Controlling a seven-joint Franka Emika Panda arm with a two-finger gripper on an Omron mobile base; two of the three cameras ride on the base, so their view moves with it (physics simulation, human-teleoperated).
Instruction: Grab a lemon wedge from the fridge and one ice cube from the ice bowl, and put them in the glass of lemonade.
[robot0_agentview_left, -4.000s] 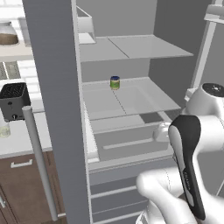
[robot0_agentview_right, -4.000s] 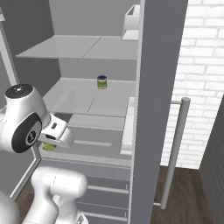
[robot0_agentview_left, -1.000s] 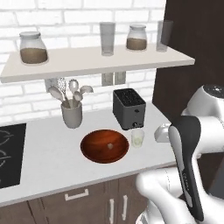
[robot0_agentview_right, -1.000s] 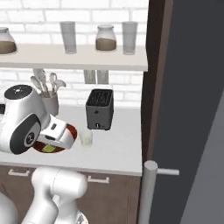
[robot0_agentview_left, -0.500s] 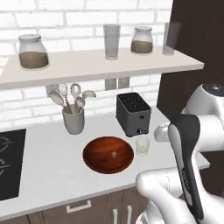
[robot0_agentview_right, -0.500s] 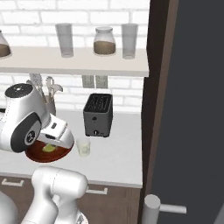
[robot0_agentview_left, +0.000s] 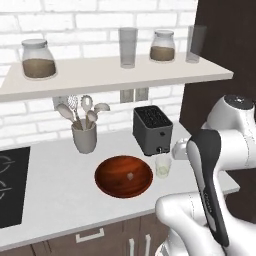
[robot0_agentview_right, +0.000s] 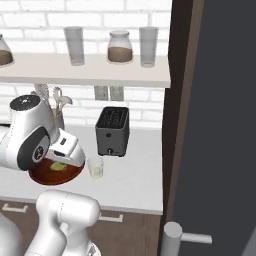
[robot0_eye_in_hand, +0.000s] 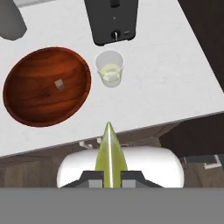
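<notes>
My gripper (robot0_eye_in_hand: 111, 176) is shut on the lemon wedge (robot0_eye_in_hand: 110, 151), a thin yellow-green sliver that points out between the fingertips. It hovers over the counter's front edge, short of the glass of lemonade (robot0_eye_in_hand: 110, 68). Left of the glass sits the ice bowl (robot0_eye_in_hand: 26, 94) with one pale ice cube (robot0_eye_in_hand: 60, 85) in it. In the left base view the bowl (robot0_agentview_left: 112, 180), cube (robot0_agentview_left: 130, 176) and glass (robot0_agentview_left: 163, 166) stand in front of the toaster. In the right base view the hand (robot0_agentview_right: 62, 150) covers part of the bowl (robot0_agentview_right: 42, 178), with the wedge (robot0_agentview_right: 58, 166) showing below it. The fridge door (robot0_agentview_right: 220, 125) is at the right.
A black toaster (robot0_agentview_left: 152, 130) stands just behind the glass. A grey utensil holder (robot0_agentview_left: 84, 137) is left of it, a black hob (robot0_agentview_left: 10, 190) at the far left. A shelf (robot0_agentview_left: 115, 75) above carries jars and tall glasses. The fridge handle's end (robot0_agentview_right: 172, 234) juts out low right.
The base has driven from the open fridge to the counter, so the whole picture has changed. Over the last second only the arm shifted slightly. The wedge stays in the gripper.
</notes>
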